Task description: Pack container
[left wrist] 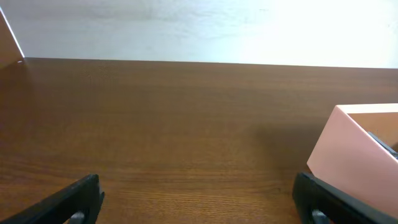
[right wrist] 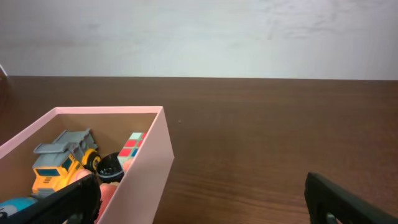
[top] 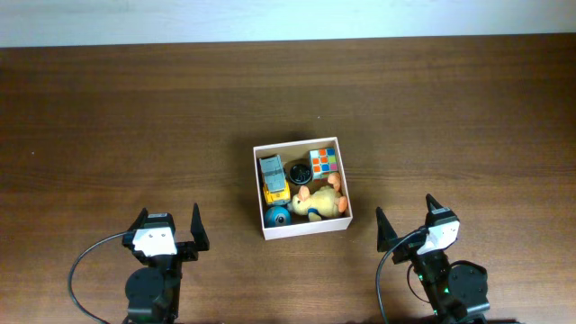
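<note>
**While the left claw (top: 169,214) and right claw (top: 406,209) gape, the container (top: 301,230) lies between them**

While it rests on the brown worktop (top: 135,117), the square white-walled container sits ahead of both claws and touches neither. Each claw has its fingers spread wide and grips nothing. Inside, a yellow truck (top: 274,180) stands on the left claw's side and a tan plush animal (top: 319,202) on the right claw's side. A colour cube (top: 323,163) lies beyond the plush, and a blue ball (top: 276,217) lies nearest the claws.
</note>
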